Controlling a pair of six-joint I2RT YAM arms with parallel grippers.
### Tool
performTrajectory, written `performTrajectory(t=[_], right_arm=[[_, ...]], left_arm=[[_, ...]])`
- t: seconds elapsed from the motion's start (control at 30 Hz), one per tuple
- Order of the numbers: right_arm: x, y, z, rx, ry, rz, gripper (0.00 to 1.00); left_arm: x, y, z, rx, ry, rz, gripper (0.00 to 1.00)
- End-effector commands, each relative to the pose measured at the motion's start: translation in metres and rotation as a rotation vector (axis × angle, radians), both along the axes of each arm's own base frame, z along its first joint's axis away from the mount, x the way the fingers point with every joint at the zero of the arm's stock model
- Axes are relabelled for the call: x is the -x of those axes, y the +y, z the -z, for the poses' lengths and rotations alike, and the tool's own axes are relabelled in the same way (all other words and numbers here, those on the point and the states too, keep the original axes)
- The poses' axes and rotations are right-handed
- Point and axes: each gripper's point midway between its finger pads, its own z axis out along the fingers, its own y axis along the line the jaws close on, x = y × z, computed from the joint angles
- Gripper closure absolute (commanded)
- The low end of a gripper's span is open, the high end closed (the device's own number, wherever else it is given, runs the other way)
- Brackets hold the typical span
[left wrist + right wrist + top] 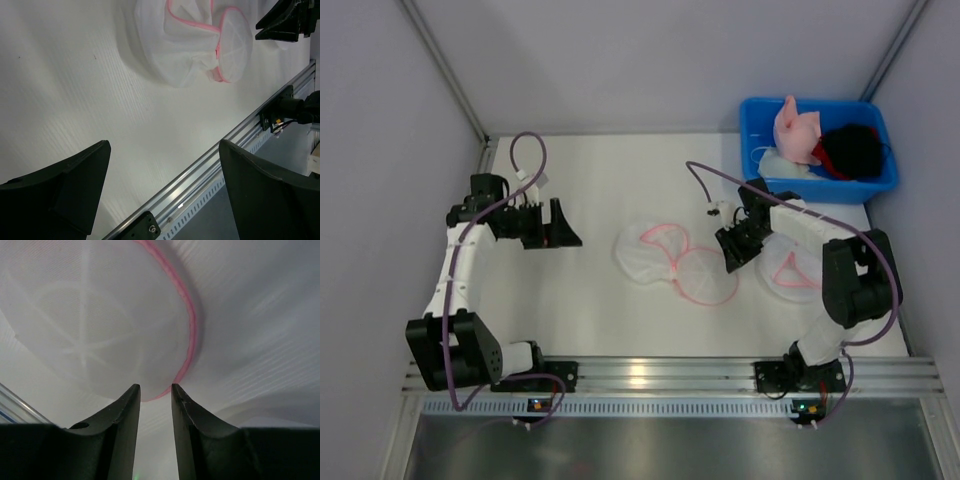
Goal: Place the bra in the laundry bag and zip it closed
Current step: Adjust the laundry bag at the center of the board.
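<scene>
**A:** How does the left gripper [567,224] stand?

**B:** It hangs over the left part of the table [590,320] with its jaws spread wide. It holds nothing and touches nothing. Its own wrist camera shows only bare white surface and a metal rail between the two dark fingers [75,185].

**A:** And the laundry bag?

**B:** The laundry bag [650,252] lies in the middle of the table. It is white mesh with pink trim, folded into two round lobes that overlap. The left wrist camera catches it at the top of its picture, well apart from those fingers. That view also shows the aluminium rail [200,170] along the table's near edge.

**A:** What about the right gripper?

**B:** The right gripper [730,256] sits low over the bag's right lobe. From overhead its jaws are too dark and small to read. The right wrist camera shows them drawn in to a narrow gap, with nothing seen inside it. The pink rim curves past just at the fingertips, and it cannot be told whether they touch it.

**A:** Does the overhead view give anything the wrist cameras miss?

**B:** Yes. A second mesh bag [782,272] lies flat beside the right arm, and a blue bin [830,190] stands in the far right corner. The bra [796,130], pink, sits in that bin next to a black garment [852,150], well apart from both grippers.
</scene>
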Motion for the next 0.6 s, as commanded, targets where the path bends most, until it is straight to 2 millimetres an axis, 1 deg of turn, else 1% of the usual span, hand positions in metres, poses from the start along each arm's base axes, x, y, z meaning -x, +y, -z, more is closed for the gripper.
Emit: performTrajectory(t=[0.0,0.03,0.17,0.3,0.37,0.4,0.43,0.47,0.53,0.57], right_arm=[[-0.021,0.0,0.009,0.024,-0.053,0.041,0.68],[-0.022,-0.005,0.013,0.048,-0.05,0.068,0.7],[-0.025,-0.009,0.025,0.089,-0.051,0.1,0.71],[-0.018,-0.005,0.036,0.099,-0.015,0.087,0.71],[-0.012,0.001,0.036,0.069,0.01,0.076,0.83],[-0.009,0.003,0.034,0.059,0.022,0.072,0.9],[-0.011,0.005,0.03,0.047,0.017,0.074,1.0],[-0.012,0.007,0.025,0.035,0.015,0.074,1.0],[-0.015,0.013,0.001,-0.022,-0.006,0.075,1.0],[-0.017,0.014,-0.016,-0.051,-0.04,0.077,1.0]], left_arm=[[-0.004,0.005,-0.013,-0.043,-0.099,0.006,0.05],[-0.003,0.005,-0.012,-0.045,-0.098,0.006,0.05],[-0.003,0.006,-0.012,-0.054,-0.104,0.001,0.05],[-0.004,0.008,-0.01,-0.064,-0.104,-0.007,0.05],[-0.006,0.009,-0.011,-0.065,-0.107,-0.012,0.05],[-0.006,0.009,-0.01,-0.066,-0.105,-0.013,0.05],[-0.007,0.009,-0.01,-0.067,-0.104,-0.014,0.05],[-0.007,0.009,-0.01,-0.068,-0.104,-0.016,0.05],[-0.007,0.01,-0.01,-0.073,-0.103,-0.019,0.05],[-0.007,0.01,-0.01,-0.077,-0.105,-0.02,0.05]])
